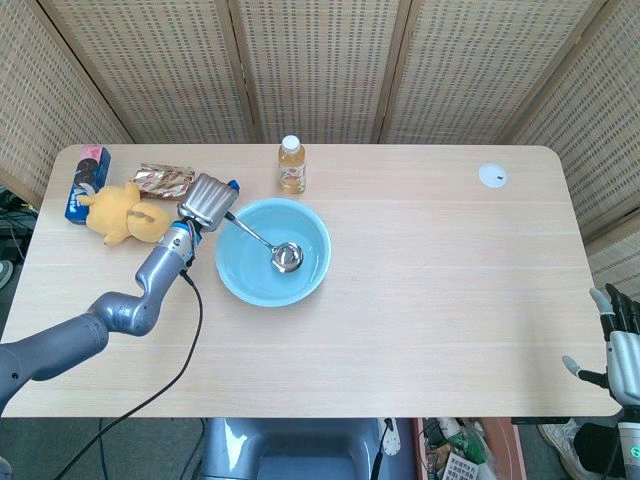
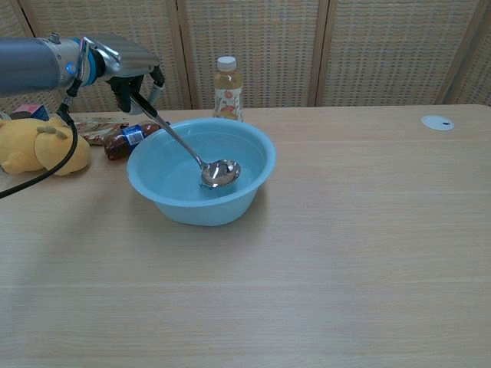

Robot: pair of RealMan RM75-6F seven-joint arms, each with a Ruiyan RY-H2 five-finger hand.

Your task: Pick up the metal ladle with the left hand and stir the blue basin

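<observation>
Left hand (image 2: 130, 65): you are gripping the ladle (image 2: 184, 144) by the top of its handle, fingers curled round it, just beyond the basin's far left rim.

Ladle: it is slanting down from your grip into the blue basin (image 2: 253, 180), and its bowl (image 1: 288, 257) is sitting low inside, right of centre. From the chest view I cannot tell whether it is touching the bottom or hanging just above it.

Right hand (image 1: 622, 348): it is idling off the table's near right corner, fingers spread, holding nothing.

Progress: the pick-up is done and the ladle is already in the basin. By my reading you are still lowering it, and what is left is circling the bowl round the inside.

Watch for: the basin looks light, so pushing the ladle against its wall may slide it toward the bottle (image 2: 225, 88) behind or the cola bottle (image 2: 126, 139) at its left.

Other things: a yellow plush toy (image 2: 34, 146) is lying well left of the basin.
</observation>
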